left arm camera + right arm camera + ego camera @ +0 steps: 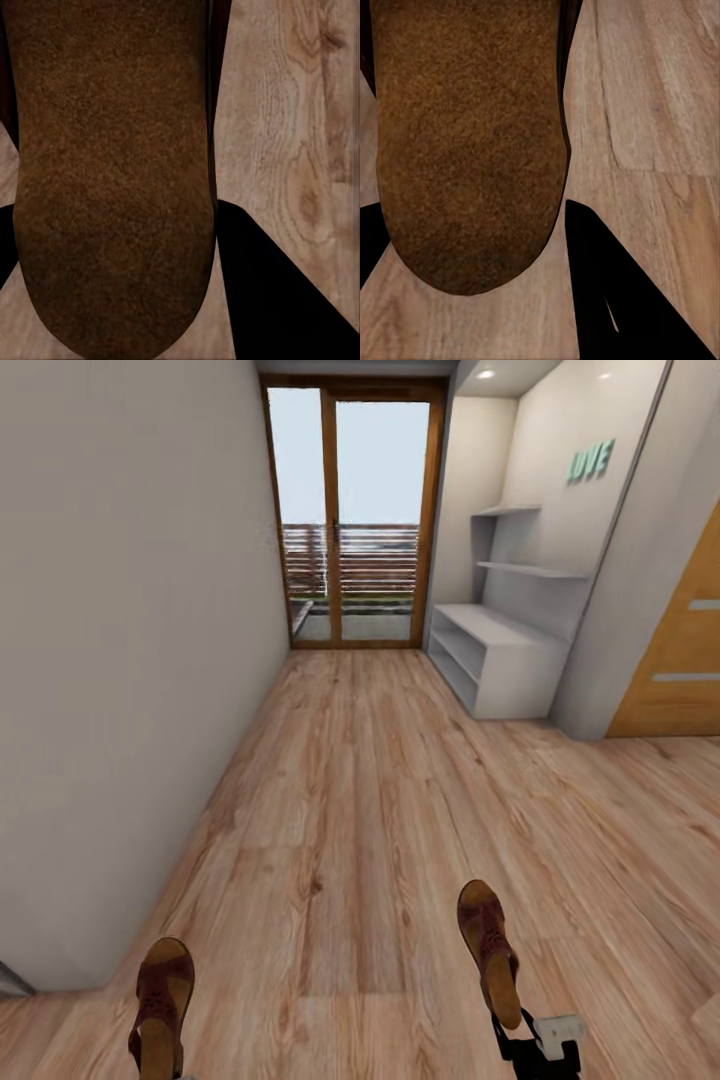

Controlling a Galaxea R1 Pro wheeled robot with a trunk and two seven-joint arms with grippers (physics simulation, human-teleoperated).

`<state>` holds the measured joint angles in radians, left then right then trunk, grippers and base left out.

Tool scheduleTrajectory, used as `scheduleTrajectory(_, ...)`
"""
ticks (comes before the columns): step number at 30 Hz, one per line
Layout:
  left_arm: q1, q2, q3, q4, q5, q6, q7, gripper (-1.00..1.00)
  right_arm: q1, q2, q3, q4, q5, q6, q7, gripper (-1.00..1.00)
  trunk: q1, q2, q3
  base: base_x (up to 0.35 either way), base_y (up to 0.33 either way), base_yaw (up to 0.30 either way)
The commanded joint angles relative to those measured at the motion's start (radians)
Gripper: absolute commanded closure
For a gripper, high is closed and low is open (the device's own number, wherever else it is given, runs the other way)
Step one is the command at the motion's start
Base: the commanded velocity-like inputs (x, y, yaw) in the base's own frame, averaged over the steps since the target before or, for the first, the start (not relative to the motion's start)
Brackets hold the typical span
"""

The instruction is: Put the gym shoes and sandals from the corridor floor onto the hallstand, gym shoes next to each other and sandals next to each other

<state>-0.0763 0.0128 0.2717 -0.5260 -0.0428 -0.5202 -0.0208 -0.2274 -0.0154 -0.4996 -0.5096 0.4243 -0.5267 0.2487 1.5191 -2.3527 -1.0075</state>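
Between each gripper's dark fingers (615, 300), largely cut off, a grainy cork-soled brown sandal is clamped, left (160, 1000) and right (488, 950), above wood-grain floor (360, 810), with the grey hallstand (505, 660) well ahead.

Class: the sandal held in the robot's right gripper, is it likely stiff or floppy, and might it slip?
The sandal juts forward from the right gripper without drooping, so probably stiff. Its rough-looking sole likely resists slipping.

left sandal (160, 1010): heel cut by frame edge | right gripper (538, 1050): partly cropped
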Motion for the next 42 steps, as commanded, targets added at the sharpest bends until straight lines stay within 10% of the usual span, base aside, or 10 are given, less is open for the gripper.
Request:
scheduleTrajectory(1, -0.001, -0.001, 0.004, 0.000, -0.008, -0.003, -0.001, 1.00, -0.001, 0.001, -0.008, 0.000, 0.000, -0.003, 0.011, 1.00, 0.000, 0.000, -0.001, 0.339, -0.046, -0.123)
scheduleTrajectory(42, 0.000, -0.001, 0.000, -0.005, -0.008, -0.006, 0.001, 1.00, -0.001, 0.003, -0.008, 0.001, 0.002, -0.003, 0.012, 1.00, 0.000, 0.000, -0.002, 0.340, -0.003, -0.064)
